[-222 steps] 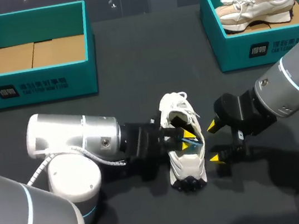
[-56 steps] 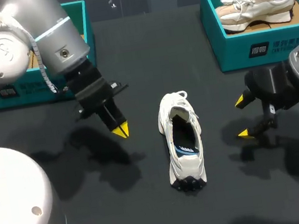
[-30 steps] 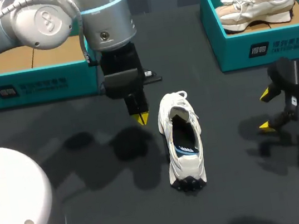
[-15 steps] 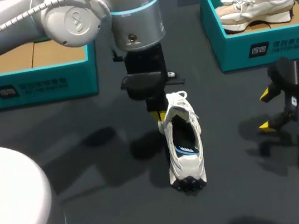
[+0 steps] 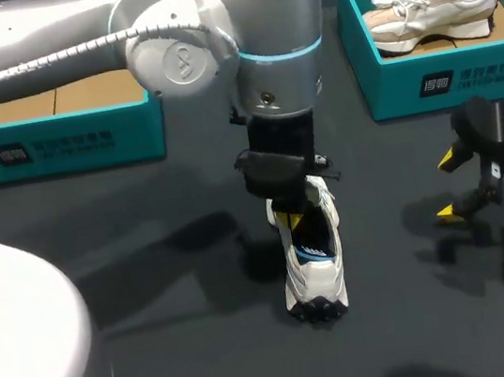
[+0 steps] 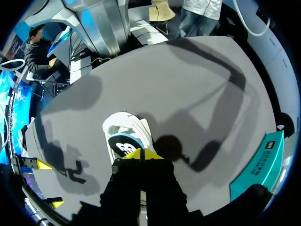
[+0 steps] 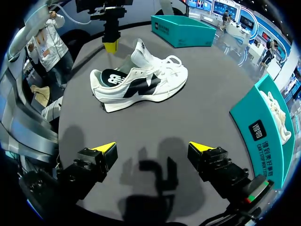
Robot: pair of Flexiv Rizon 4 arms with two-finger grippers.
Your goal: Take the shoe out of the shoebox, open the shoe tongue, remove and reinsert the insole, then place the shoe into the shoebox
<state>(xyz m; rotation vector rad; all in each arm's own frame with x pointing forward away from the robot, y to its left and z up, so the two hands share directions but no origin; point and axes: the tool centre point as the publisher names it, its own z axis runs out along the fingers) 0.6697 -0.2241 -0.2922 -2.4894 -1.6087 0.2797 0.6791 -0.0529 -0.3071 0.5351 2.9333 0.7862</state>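
Observation:
A white sneaker lies on the dark table, toe pointing away from me, its opening showing a blue-marked insole. My left arm reaches past the middle, and its gripper hangs shut and empty just above the shoe's opening. In the left wrist view the yellow tips meet right over the insole's heel end. The right wrist view shows the sneaker side-on with the left gripper above its heel. My right gripper stands open and empty to the right of the shoe.
A teal shoebox lined with cardboard stands at the back left, partly behind my left arm. Another teal shoebox at the back right holds a beige sneaker. Bare table lies between the shoe and my right gripper.
My left arm has drawn back from the shoe and swung in again until its shut gripper came over the shoe's opening. The right arm has moved away from the shoe, and the shoe has kept still.

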